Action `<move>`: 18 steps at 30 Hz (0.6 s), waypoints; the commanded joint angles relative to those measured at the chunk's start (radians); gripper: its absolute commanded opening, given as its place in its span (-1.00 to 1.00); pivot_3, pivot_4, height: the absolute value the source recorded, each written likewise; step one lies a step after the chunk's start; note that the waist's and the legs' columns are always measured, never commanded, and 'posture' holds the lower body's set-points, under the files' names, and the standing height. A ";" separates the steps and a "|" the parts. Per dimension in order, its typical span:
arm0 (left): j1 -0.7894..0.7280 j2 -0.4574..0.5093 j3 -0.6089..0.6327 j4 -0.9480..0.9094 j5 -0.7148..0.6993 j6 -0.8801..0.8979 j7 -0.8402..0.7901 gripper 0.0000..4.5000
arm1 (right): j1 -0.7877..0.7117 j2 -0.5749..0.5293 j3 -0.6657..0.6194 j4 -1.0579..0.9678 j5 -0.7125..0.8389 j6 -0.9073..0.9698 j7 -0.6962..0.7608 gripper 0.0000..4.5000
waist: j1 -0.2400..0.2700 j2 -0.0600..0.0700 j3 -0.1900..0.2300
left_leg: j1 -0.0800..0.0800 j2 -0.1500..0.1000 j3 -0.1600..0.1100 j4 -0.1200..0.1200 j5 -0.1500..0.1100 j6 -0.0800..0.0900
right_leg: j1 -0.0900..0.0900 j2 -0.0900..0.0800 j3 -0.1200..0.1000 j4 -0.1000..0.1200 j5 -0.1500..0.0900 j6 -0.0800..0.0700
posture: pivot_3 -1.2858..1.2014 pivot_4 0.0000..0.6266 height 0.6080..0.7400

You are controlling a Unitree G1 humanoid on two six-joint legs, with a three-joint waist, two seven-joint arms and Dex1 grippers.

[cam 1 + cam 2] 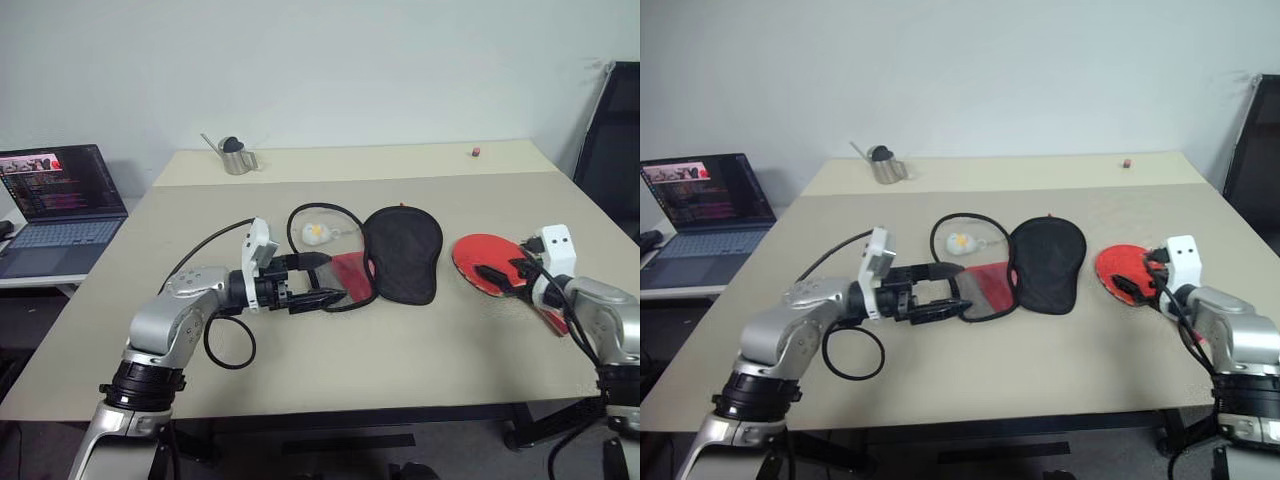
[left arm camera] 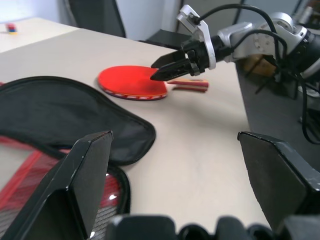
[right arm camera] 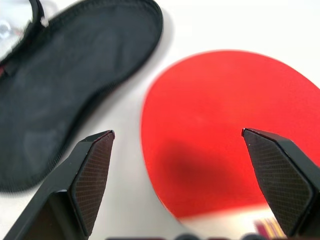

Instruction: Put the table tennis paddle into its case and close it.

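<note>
**Paddle lies flat on the table, outside its case**

Both grippers have their fingers spread apart and hold nothing. On the table, the case lies unzipped, black lining up, its red panel folded out beside it. Just left of the case, the left gripper points at that red panel. Right of the case, and apart from it, the paddle rests red face up under the right gripper.

A: Where's the left gripper?
B: At nine o'clock, forearm level, fingers pointing toward three, jaws spread wide.
A: And the right gripper?
B: At three o'clock, wrist bent inward, pointing toward ten, jaws apart, nothing between them.
</note>
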 commanded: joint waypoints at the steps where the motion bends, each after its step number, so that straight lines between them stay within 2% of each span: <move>1: -0.024 0.001 -0.004 -0.041 -0.004 -0.005 -0.019 0.95 | 0.057 -0.078 -0.046 0.019 -0.014 -0.072 0.067 0.99 | 0.006 0.000 0.000 | 0.000 0.000 0.002 0.000 0.000 0.000 | 0.000 0.000 0.000 0.000 0.000 0.000 | 0.03 -0.52 1.00; 9: -0.044 -0.011 -0.027 -0.057 -0.018 0.002 -0.051 0.95 | 0.101 -0.149 -0.035 0.171 -0.042 -0.174 0.167 0.99 | 0.006 -0.001 0.000 | 0.001 0.000 0.006 0.001 0.000 0.001 | 0.000 0.001 0.004 0.000 0.001 0.002 | 0.03 -0.52 1.00; 18: -0.058 -0.014 -0.035 -0.048 -0.005 -0.007 -0.061 0.95 | 0.047 -0.132 0.024 0.318 -0.111 -0.265 0.173 0.99 | 0.006 -0.001 0.001 | 0.002 0.002 0.006 0.001 0.000 0.000 | 0.000 0.001 0.006 0.000 0.001 0.002 | 0.03 -0.52 1.00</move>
